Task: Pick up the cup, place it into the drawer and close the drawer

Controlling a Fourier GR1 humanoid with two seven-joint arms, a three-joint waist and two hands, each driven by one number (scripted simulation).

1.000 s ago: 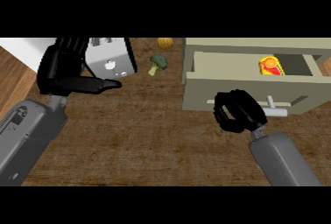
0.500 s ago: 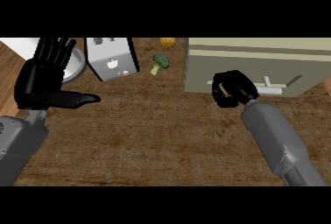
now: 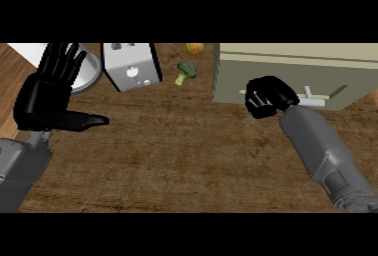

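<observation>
"So, where's the cup?"
"Out of sight, likely inside the beige box-fronted drawer, which looks shut. The black right hand, curled on nothing, sits against its front beside the white bar handle. The black left hand rests open."
"Risk?"
"Curled fingers snagging that handle, reopening it."

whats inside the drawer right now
Nothing inside shows: the drawer looks pushed in, so only its beige front and white handle are visible, with the right hand curled against them. Any contents are hidden.
</observation>
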